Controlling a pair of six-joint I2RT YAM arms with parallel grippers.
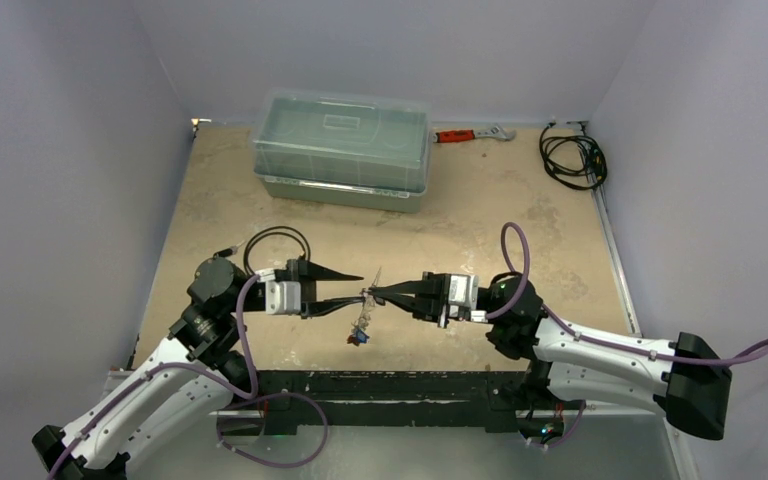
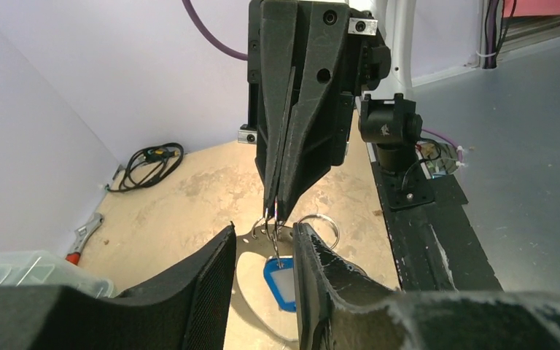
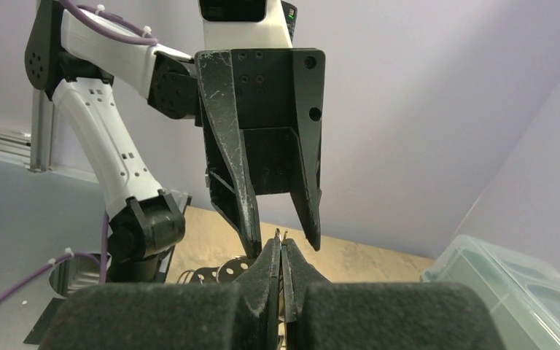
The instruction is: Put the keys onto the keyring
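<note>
1. Right fingers (image 2: 310, 131): shut, tips pressed together on thin metal. It looks like the rim of the keyring (image 1: 374, 281), but the contact point is too small to confirm.
2. Left fingers (image 3: 226, 175): partly open and gripping nothing. They point at the right fingers, with their tips on either side of the pinched metal.
3. Table (image 1: 480, 200): tan and scuffed. The two sets of fingers meet above its near middle.
4. Bin (image 1: 342, 148): clear, lid on, at the far side of the table.
5. Cable (image 1: 572, 160): black coil in the far right corner.
6. Wrench (image 1: 472, 133): orange handle, lying just right of the bin.
7. Keyring: held off the table and edge-on to the top camera, where it shows as a thin line rising from the right fingertips.
8. Keys (image 1: 360, 328): small cluster hanging just below the fingertips, clear of the table. One blue tag (image 2: 280, 283) dangles lowest.
</note>
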